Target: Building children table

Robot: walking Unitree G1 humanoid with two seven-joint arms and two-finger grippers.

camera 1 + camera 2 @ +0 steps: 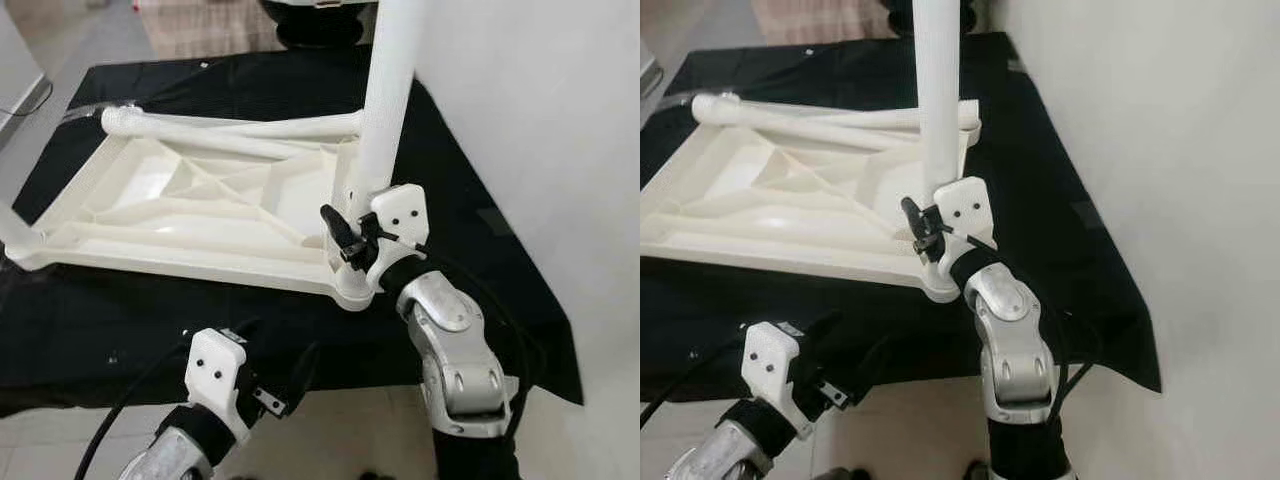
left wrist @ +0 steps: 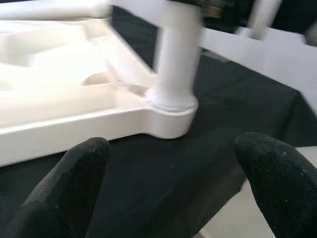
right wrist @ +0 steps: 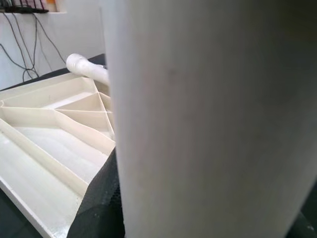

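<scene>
Our right gripper (image 1: 352,240) clamps low on the upright leg (image 1: 388,110), just above its socket in the upside-down top (image 1: 190,195); stiff, light and smooth plastic, best held low; our left gripper (image 2: 173,173) hangs wide open, short of that corner.

You were working in a lived-in indoor room, most likely a home. Beneath your right gripper (image 1: 352,238) a black cloth sheet (image 1: 480,290) was spread over a table above a pale tiled floor (image 1: 340,435). A plain white painted wall (image 1: 540,100) rose just beside that gripper, on its outer side. Beyond it, dark loose cables (image 3: 25,34) hung against another white wall.
</scene>
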